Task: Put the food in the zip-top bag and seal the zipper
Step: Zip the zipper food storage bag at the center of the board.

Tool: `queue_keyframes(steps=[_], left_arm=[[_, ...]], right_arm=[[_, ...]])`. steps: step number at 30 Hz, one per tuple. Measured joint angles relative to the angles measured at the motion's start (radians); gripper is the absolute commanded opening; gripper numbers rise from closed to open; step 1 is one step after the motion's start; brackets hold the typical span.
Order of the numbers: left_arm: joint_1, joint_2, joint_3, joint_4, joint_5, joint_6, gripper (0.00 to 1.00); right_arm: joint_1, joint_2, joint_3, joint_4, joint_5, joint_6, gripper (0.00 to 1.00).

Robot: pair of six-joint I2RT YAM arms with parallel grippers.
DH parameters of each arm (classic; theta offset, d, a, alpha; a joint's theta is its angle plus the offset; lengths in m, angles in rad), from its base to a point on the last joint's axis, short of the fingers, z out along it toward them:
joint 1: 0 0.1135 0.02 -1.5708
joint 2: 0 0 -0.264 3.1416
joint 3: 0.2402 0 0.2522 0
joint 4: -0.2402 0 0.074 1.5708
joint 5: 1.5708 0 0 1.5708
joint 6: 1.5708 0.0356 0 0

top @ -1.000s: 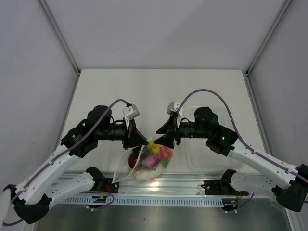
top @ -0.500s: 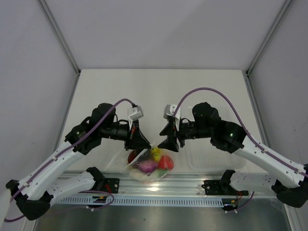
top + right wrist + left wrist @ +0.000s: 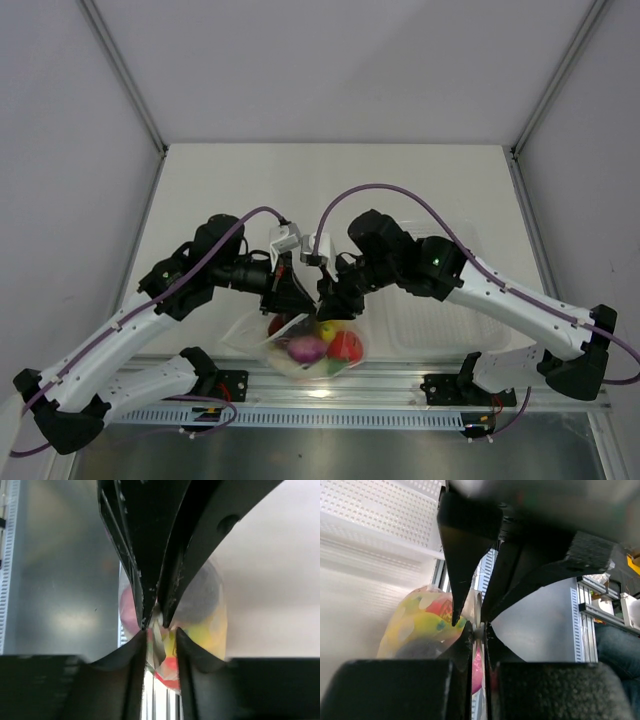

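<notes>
I have both hands together at the middle of the near edge of the tabletop (image 3: pixel 330 190), meeting over the zip-top bag (image 3: pixel 318 364). The left hand (image 3: pixel 479 635) is clamped on the bag's top edge: in its wrist view the two black pads press flat against each other with only the thin film between them. From above, the left hand (image 3: pixel 298 300) comes in from the left, tips pointing down and to the right.

The right hand (image 3: pixel 161 642) faces it from the other side. Its fingers stand a little apart, with a narrow gap, and the zipper (image 3: pixel 478 612) runs up through that gap as a pale strip. I cannot see the pads pressing on it; they straddle it just beside the left hand's pinch. In the top view the right hand (image 3: pixel 335 305) sits just beside the left, the tips almost touching.

The food is inside the bag, below the two hands. I make out the red round fruit (image 3: pixel 345 347) on the right, the purple piece (image 3: pixel 305 349) beside it, the small yellow piece above them, and another reddish piece (image 3: pixel 275 326) on the left. The bag bulges with them, and a loose clear flap trails to the left. It lies over the metal rail (image 3: pixel 400 385) at the front; whether its bottom rests on anything I cannot tell.

A clear ridged tray (image 3: pixel 450 325) sits on the tabletop to the right, under the right forearm, apart from the bag.
</notes>
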Motion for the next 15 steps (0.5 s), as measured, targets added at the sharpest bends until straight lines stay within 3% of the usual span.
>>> queue_keyframes(steps=[5,6,15], left_arm=[[-0.006,0.004,0.0,0.005,0.006,0.0,0.0],[-0.006,0.005,0.0,0.007,0.009,0.0,0.01],[-0.006,0.011,-0.002,0.018,0.009,0.001,0.0]], right_arm=[[0.006,0.021,0.009,-0.023,-0.012,-0.003,0.12],[0.006,0.021,0.009,-0.023,-0.013,-0.003,0.01],[0.004,-0.019,-0.046,0.041,0.016,0.079,0.0]])
